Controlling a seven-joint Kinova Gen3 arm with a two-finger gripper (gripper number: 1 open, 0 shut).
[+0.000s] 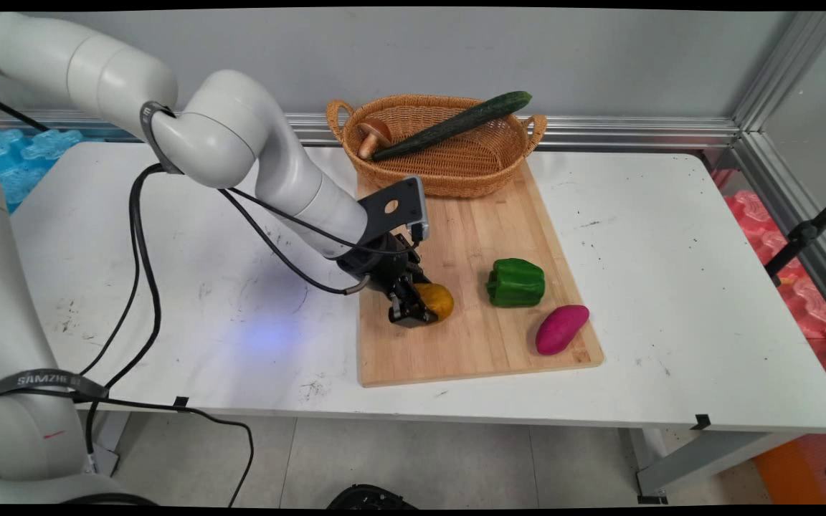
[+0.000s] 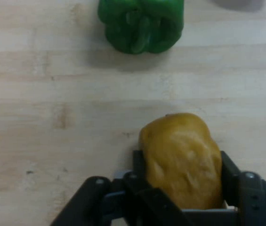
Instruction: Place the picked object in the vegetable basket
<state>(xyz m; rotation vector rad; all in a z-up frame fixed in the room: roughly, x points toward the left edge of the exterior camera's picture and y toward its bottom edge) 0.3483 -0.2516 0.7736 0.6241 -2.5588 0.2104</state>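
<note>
One potato (image 2: 182, 160) pinched in the gripper (image 2: 182, 179) jaws on the cutting board (image 1: 470, 344); beside it one green pepper (image 1: 515, 282), one sweet potato (image 1: 561, 329).

A yellow-brown potato (image 1: 436, 299) (image 2: 182, 160) lies on the wooden cutting board (image 1: 470, 344), clamped between the jaws of the black gripper (image 1: 413, 309) (image 2: 183, 181); it is lumpy and oval. A green bell pepper (image 1: 515, 282) (image 2: 141, 24) sits near it on the same board, apart from it.
</note>
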